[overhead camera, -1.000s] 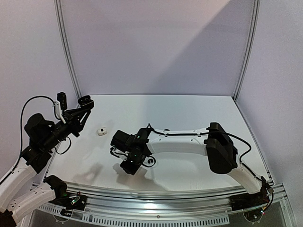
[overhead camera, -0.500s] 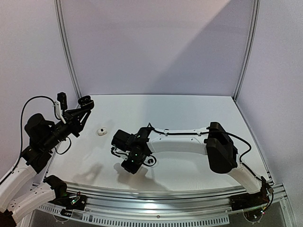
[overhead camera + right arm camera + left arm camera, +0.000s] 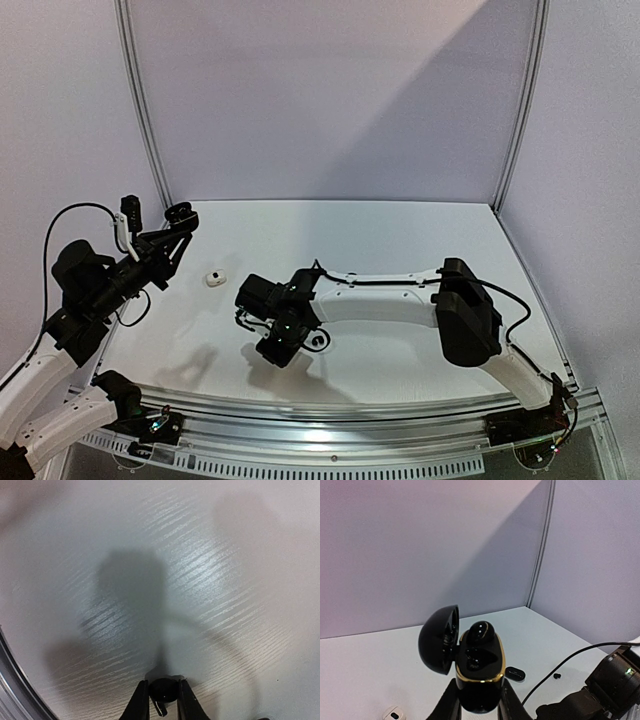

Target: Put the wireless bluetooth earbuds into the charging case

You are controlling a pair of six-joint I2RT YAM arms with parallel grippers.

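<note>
The left hand (image 3: 477,702), raised over the worktop's (image 3: 400,240) left edge, clamps the charging case (image 3: 479,677) upright, long axis vertical, lid swung open leftward, a seated earbud (image 3: 480,630) on top, while the right hand (image 3: 162,700), low near the near edge, pinches a second earbud (image 3: 162,690).

No readable text, label, brand, number or sign in any view.
- Glossy black oval charging case with gold rim (image 3: 479,680), lid open: no legible marking.
- Small white pebble-like case (image 3: 394,713): dark mark on face, too small to read.
- Tiny glossy black earbud (image 3: 162,691): surface plain, only glare.
</note>
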